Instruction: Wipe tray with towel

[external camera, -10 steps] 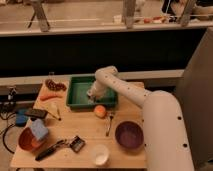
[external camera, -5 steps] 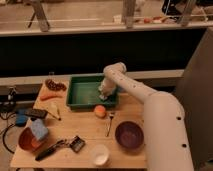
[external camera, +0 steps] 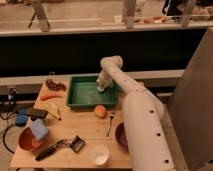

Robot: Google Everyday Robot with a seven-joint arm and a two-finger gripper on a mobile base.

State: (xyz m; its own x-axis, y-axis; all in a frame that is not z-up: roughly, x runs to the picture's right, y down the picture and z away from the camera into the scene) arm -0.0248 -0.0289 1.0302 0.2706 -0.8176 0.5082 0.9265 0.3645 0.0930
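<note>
- Here our gripper (external camera: 101, 88) is down inside the green tray (external camera: 80, 97), at its right end
- Whether the fingers hold the towel we cannot tell; no towel clearly seen
- Tray's long axis runs left-right on the tabletop (external camera: 80, 131); unswept floor lies to the gripper's left

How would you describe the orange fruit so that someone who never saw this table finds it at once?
Start at the green tray at the back edge of the wooden table, where the gripper reaches down inside. Just outside the tray's front edge lies the orange fruit, left of a fork. It is the only round orange fruit.
</note>
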